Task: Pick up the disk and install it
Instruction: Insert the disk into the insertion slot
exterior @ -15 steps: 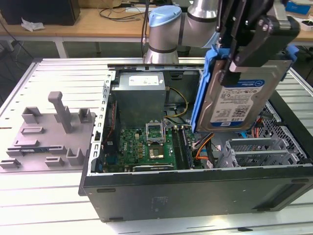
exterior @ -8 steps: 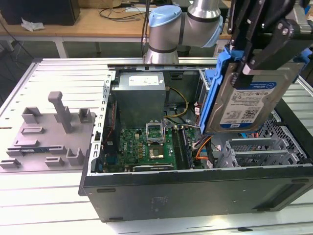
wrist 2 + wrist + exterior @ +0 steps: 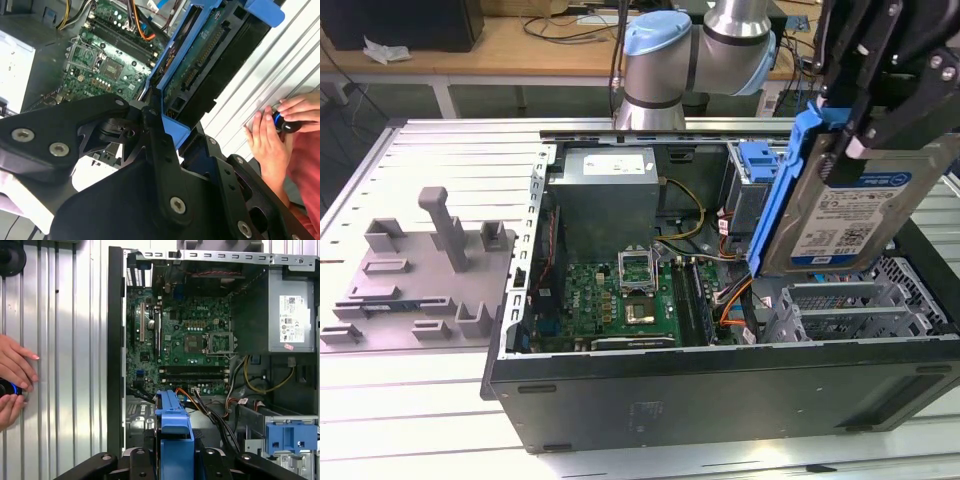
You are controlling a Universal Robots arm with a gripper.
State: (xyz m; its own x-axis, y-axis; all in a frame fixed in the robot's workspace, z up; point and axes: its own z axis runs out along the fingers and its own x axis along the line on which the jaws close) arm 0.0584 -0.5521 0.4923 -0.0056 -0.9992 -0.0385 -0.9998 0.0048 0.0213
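Observation:
In the exterior view the disk (image 3: 848, 215), a silver-grey drive with a white-and-blue label in a blue plastic bracket, hangs tilted on edge above the right end of the open computer case (image 3: 720, 390). My black gripper (image 3: 855, 135) is shut on its upper part. The second wrist view has the disk's underside and blue bracket (image 3: 200, 55) between my gripper's (image 3: 175, 132) black links, over the motherboard. In the first wrist view the bracket's edge (image 3: 172, 432) rises from my gripper (image 3: 172, 462).
Inside the case lie a green motherboard (image 3: 620, 295), a grey power supply (image 3: 605, 190) and a lighter-blue latch on a metal cage (image 3: 760, 165). A grey fixture (image 3: 430, 260) sits on the table at the exterior view's left. A person's hands (image 3: 12, 375) rest beside the case.

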